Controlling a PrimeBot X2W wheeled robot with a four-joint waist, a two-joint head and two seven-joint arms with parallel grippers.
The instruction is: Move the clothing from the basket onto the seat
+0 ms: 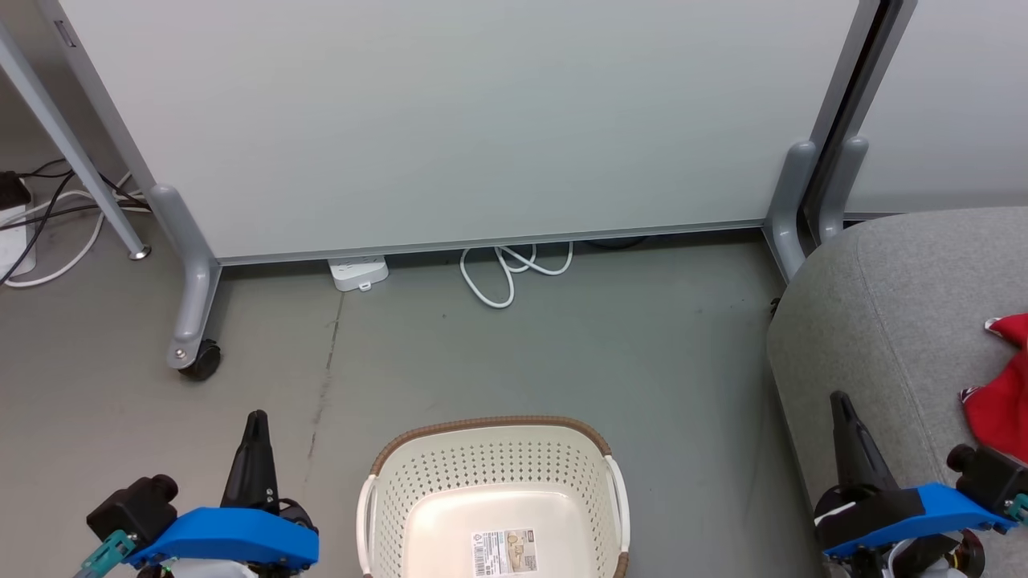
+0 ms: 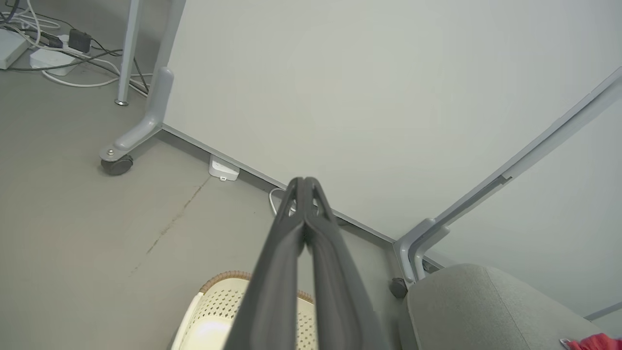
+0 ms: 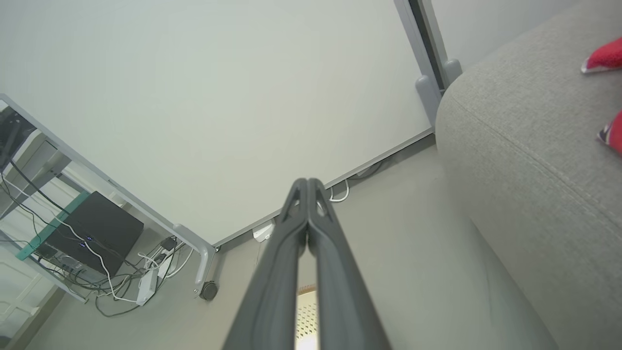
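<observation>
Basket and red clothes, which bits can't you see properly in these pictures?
1. The clothing: the head view's right edge cuts it off, so how many pieces there are and any lettering cannot be told.
2. The basket: its near end is cut off by the head view's bottom edge; in the left wrist view the left hand covers part of it.
3. The sticker inside the basket: its print is too small to read.

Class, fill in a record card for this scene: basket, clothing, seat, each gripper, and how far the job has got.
basket: on the floor, no clothing in the part in view, barcode sticker bare
clothing: red, lying on the seat
seat: grey, to the right of the basket
left gripper: shut, empty
right gripper: shut, empty
job: not done yet, as far as the views show
</observation>
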